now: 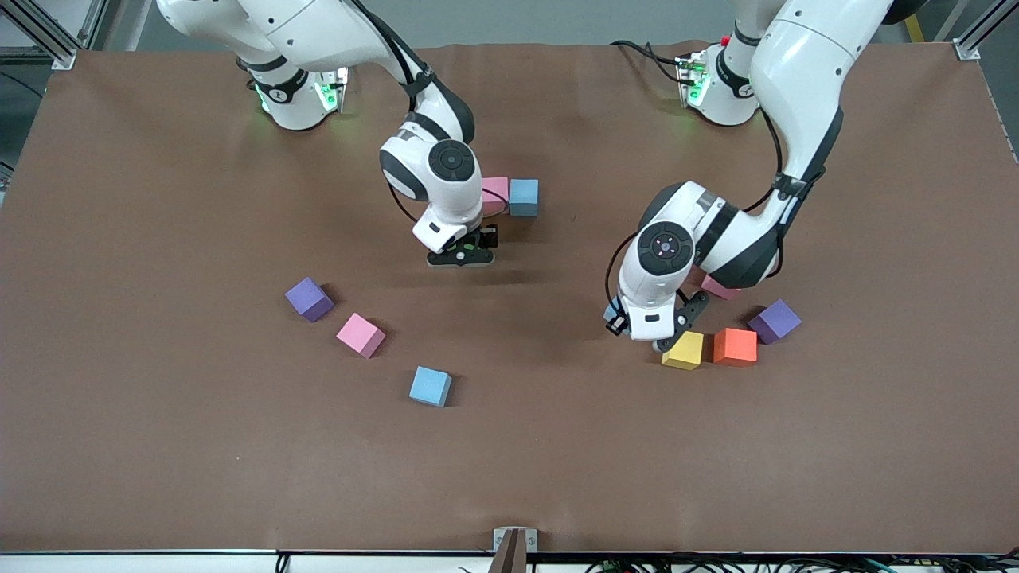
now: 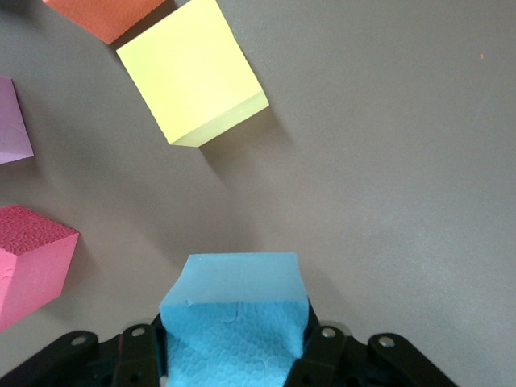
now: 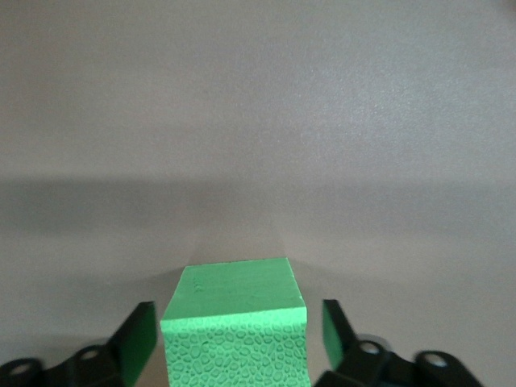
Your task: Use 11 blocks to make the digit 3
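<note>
Item: my left gripper. My left wrist view shows its fingers clamped on a light blue cube; the front view shows only a sliver of that cube at the wrist, low over the table beside the yellow cube.

Item: my right gripper. My right wrist view shows its fingers parted, clear of both sides of a green cube that sits on the table between them. The front view hides this cube under the hand, which is low over the table's middle, just nearer the front camera than the pink-and-blue pair.

Item: the digit 3, not formed. Its only start is one pink cube touching one light blue cube, side by side and partly hidden by my right arm.

Count, both kinds of view taken together:
- light blue, three: held, in the pair, and one loose nearest the front camera.
- pink, three: in the pair, one loose beside a purple cube, and one mostly hidden under my left arm, plainer in the wrist view.
- yellow, one; my left wrist view also shows it.
- orange, one, just beside the yellow.
- green, one.
- purple, two: the second beside the orange.
</note>
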